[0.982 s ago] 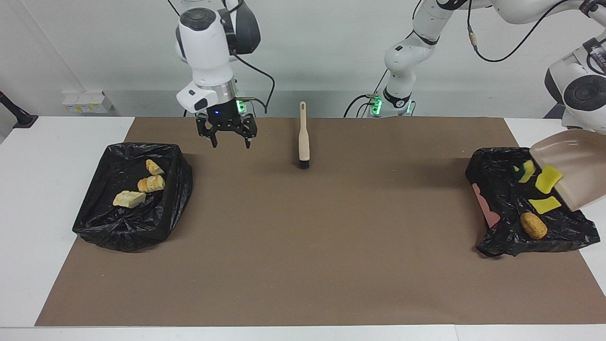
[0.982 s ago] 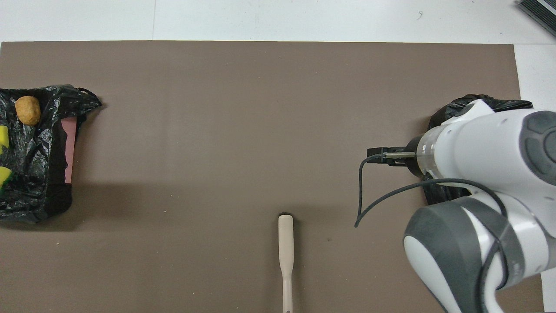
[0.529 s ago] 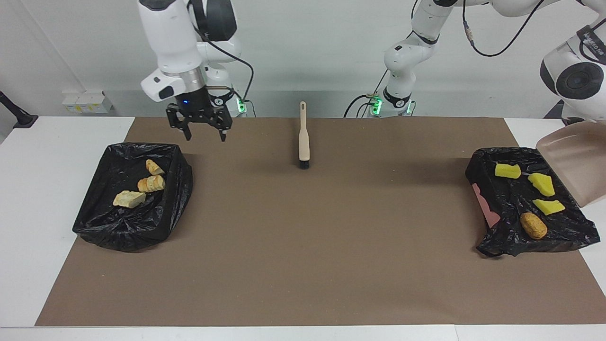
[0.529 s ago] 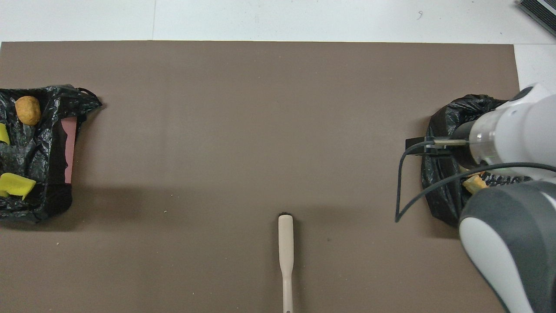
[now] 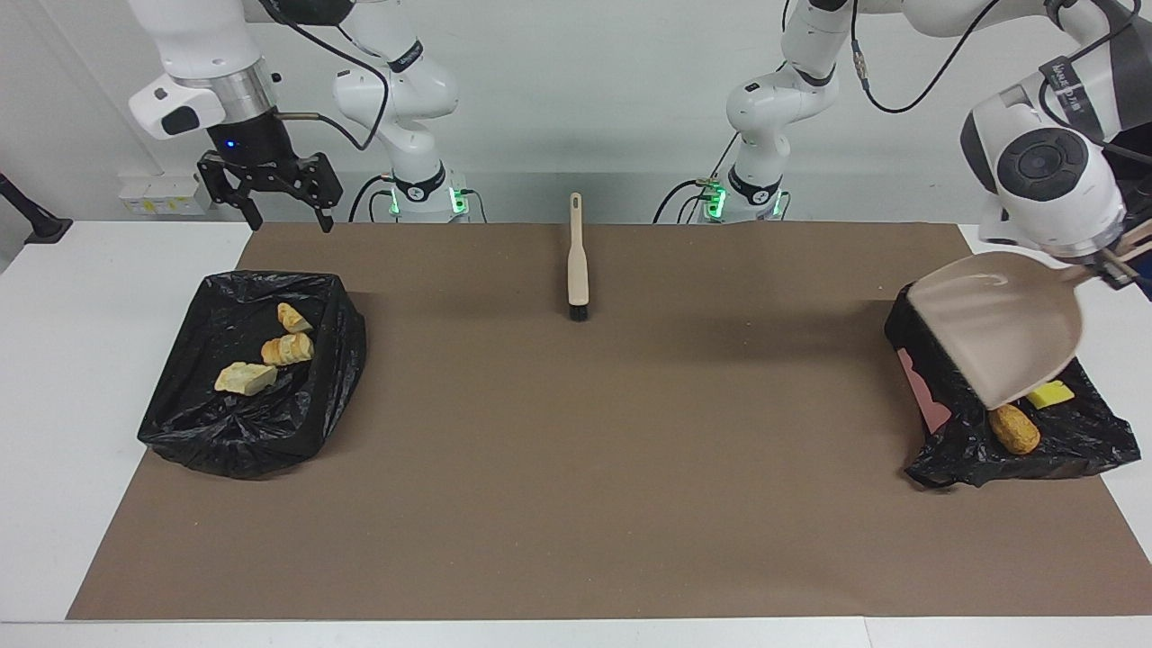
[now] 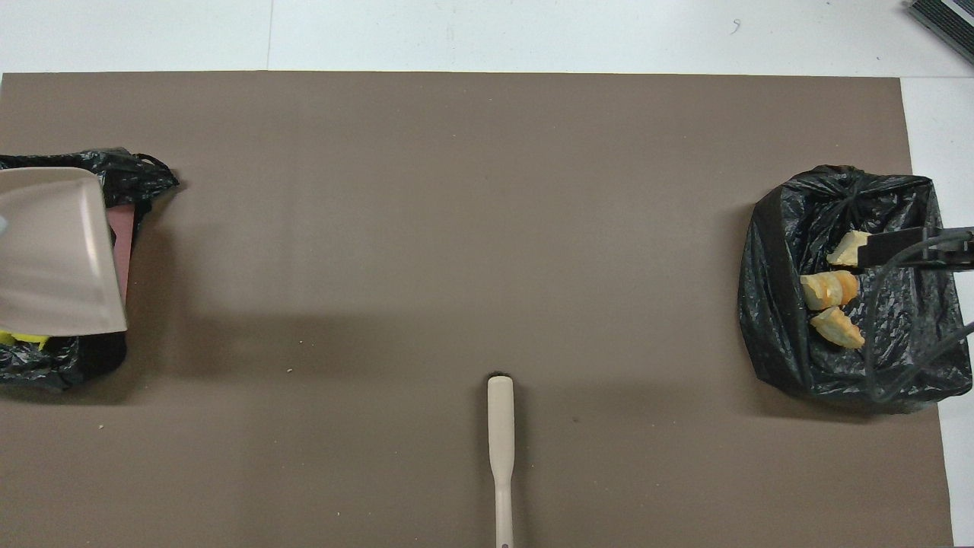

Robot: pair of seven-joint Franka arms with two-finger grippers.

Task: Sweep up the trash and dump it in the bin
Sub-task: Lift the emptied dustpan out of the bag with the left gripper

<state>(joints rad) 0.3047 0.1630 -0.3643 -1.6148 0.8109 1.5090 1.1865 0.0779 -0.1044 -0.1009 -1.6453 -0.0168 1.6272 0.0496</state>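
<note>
Left gripper [image 5: 1109, 263] is clamping the emptied dustpan [image 5: 994, 328] over its bin [image 5: 1071, 436], trash [image 5: 1014, 428] binned; right gripper [image 5: 281, 209] is hanging open.

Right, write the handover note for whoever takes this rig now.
Left gripper: shut on the dustpan, raised over the bin at the left arm's end.
Right gripper: open, empty, raised near the bin at the right arm's end.
Trash: bread pieces in that bin; brown lump and yellow sponge chunk in the other.
Brush lies on the mat.
Done: no scraps visible on the mat.
Left: set the dustpan down.
</note>
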